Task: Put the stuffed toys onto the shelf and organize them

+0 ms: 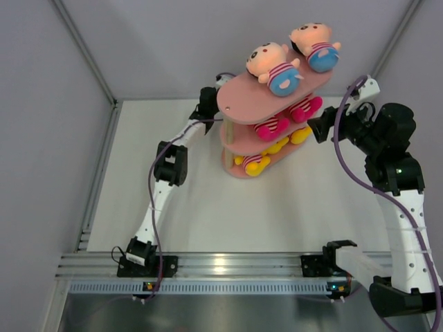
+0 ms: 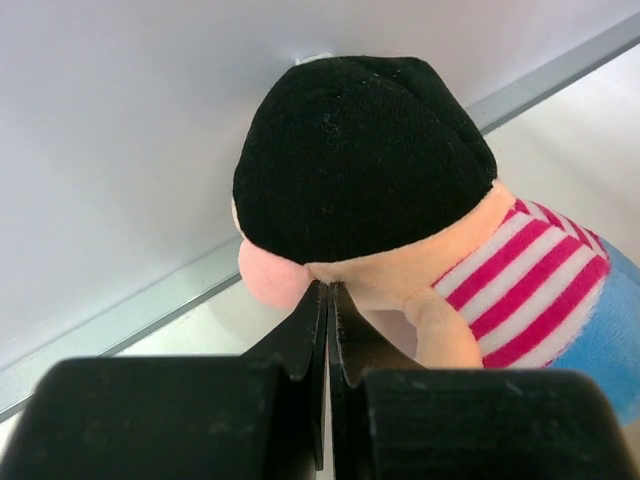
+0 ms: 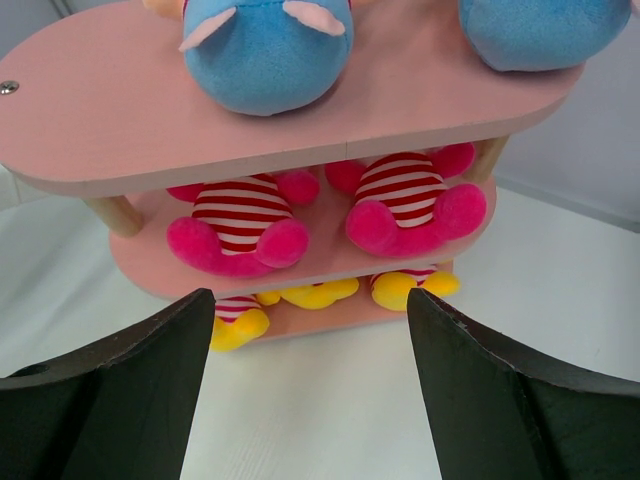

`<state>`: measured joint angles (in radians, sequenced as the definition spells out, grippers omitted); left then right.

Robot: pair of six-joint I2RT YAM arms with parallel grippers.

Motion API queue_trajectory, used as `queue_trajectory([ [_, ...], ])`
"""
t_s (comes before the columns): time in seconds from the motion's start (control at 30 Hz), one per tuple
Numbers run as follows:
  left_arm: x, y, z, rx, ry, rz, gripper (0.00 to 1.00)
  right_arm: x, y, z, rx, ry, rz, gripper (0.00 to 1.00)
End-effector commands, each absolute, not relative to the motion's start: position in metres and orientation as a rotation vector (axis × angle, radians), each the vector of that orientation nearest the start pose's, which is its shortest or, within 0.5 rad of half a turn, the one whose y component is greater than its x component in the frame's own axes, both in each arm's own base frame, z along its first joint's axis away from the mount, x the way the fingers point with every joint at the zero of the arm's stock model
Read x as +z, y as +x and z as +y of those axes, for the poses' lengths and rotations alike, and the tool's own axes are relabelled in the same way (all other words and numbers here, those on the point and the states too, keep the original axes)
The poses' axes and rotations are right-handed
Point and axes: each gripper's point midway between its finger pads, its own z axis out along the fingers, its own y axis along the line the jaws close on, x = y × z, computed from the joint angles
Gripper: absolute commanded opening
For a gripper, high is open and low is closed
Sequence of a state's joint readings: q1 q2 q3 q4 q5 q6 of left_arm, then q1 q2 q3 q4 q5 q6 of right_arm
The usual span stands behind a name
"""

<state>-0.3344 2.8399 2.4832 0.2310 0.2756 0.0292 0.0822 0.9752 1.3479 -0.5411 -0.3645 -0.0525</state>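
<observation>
The pink three-tier shelf (image 1: 239, 104) stands at the back middle of the table. Two peach-headed toys with blue bottoms (image 1: 273, 66) (image 1: 315, 43) lie on its top board. Two hot pink toys (image 3: 240, 225) (image 3: 410, 205) sit on the middle tier, and yellow toys (image 3: 235, 322) (image 3: 415, 287) on the bottom one. My left gripper (image 2: 328, 285) is shut, its tips against the head of a black-haired, striped-shirt toy (image 2: 370, 160). My right gripper (image 3: 310, 292) is open and empty, facing the shelf (image 3: 120, 110) from a short way off.
Grey enclosure walls (image 1: 62, 104) stand close behind and beside the shelf. The left arm (image 1: 173, 162) reaches behind the shelf's left end. The right arm (image 1: 387, 145) stands at the shelf's right side. A white tabletop (image 1: 208, 214) lies in front.
</observation>
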Motion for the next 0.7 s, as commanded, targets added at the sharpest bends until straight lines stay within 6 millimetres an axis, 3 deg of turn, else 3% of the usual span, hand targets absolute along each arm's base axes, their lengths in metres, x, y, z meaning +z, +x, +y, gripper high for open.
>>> queue_trajectory([
  [0.0, 0.163, 0.706, -0.283, -0.440, 0.501, 1.512, 0.00, 0.412, 0.294, 0.082, 0.309, -0.389, 1.643, 0.78],
  [0.03, 0.169, 0.705, -0.280, -0.432, 0.509, 1.511, 0.00, 0.412, 0.295, 0.082, 0.310, -0.390, 1.639, 0.78],
  [0.07, 0.160, 0.703, -0.274, -0.421, 0.517, 1.548, 0.00, 0.412, 0.294, 0.082, 0.313, -0.387, 1.637, 0.78],
  [0.1, 0.177, 0.700, -0.269, -0.407, 0.522, 1.538, 0.00, 0.413, 0.294, 0.083, 0.315, -0.386, 1.634, 0.78],
  [0.17, 0.167, 0.695, -0.259, -0.377, 0.547, 1.584, 0.00, 0.412, 0.293, 0.086, 0.333, -0.396, 1.633, 0.78],
  [0.23, 0.181, 0.684, -0.253, -0.369, 0.578, 1.605, 0.00, 0.411, 0.293, 0.088, 0.344, -0.401, 1.633, 0.78],
  [0.27, 0.169, 0.679, -0.247, -0.366, 0.586, 1.644, 0.00, 0.412, 0.292, 0.088, 0.348, -0.400, 1.626, 0.78],
  [0.3, 0.184, 0.672, -0.242, -0.357, 0.589, 1.644, 0.00, 0.413, 0.291, 0.089, 0.351, -0.401, 1.622, 0.78],
  [0.4, 0.193, 0.655, -0.228, -0.337, 0.607, 1.679, 0.00, 0.414, 0.288, 0.090, 0.364, -0.404, 1.611, 0.78],
  [0.47, 0.181, 0.642, -0.219, -0.337, 0.622, 1.740, 0.00, 0.415, 0.286, 0.092, 0.378, -0.405, 1.606, 0.78],
  [0.5, 0.194, 0.635, -0.216, -0.332, 0.624, 1.736, 0.00, 0.416, 0.285, 0.092, 0.380, -0.403, 1.605, 0.78],
  [0.53, 0.181, 0.625, -0.211, -0.333, 0.635, 1.794, 0.00, 0.417, 0.284, 0.093, 0.386, -0.402, 1.603, 0.78],
  [0.57, 0.179, 0.621, -0.205, -0.322, 0.630, 1.814, 0.00, 0.418, 0.283, 0.093, 0.386, -0.401, 1.600, 0.78],
  [0.6, 0.193, 0.614, -0.200, -0.314, 0.627, 1.810, 0.00, 0.419, 0.281, 0.094, 0.391, -0.403, 1.598, 0.78],
  [0.63, 0.181, 0.606, -0.195, -0.311, 0.635, 1.846, 0.00, 0.421, 0.279, 0.095, 0.398, -0.408, 1.594, 0.78],
  [0.67, 0.182, 0.600, -0.188, -0.299, 0.630, 1.864, 0.00, 0.424, 0.275, 0.096, 0.403, -0.414, 1.585, 0.78],
])
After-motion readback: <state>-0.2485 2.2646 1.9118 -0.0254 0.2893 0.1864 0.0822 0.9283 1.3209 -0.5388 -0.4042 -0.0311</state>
